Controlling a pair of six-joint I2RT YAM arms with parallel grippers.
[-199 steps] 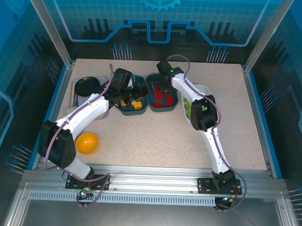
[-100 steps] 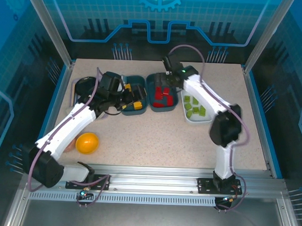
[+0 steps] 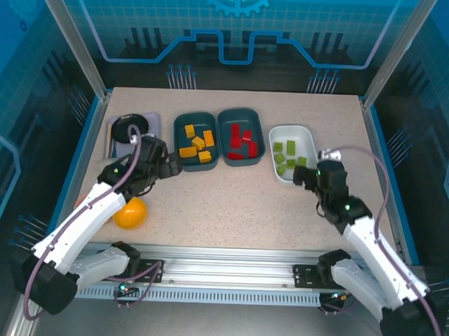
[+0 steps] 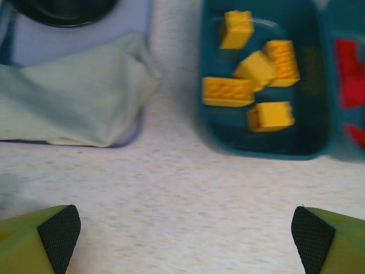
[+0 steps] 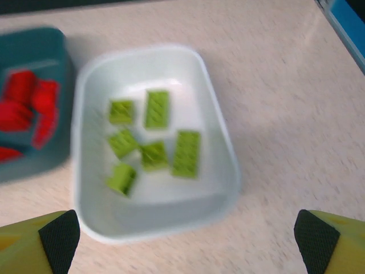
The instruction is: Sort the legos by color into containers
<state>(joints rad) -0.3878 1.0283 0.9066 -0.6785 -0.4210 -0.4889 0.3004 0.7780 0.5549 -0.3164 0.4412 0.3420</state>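
Three containers stand in a row at the back. The left teal bin holds orange-yellow legos, the middle teal bin holds red legos, and the white bin holds light green legos. My left gripper hovers open and empty over bare table just in front of the yellow bin, its fingertips spread wide. My right gripper is open and empty at the near end of the white bin. Green bricks lie ahead of it.
A black round plate on a grey tray sits back left, with a pale folded thing on the tray's near part. An orange-yellow bowl lies under my left forearm. Open tabletop stretches between the arms.
Both arms have drawn back from over the bins toward the near side. The right gripper went from above the red bin to the white bin's near end, and the left retreated from the yellow bin.
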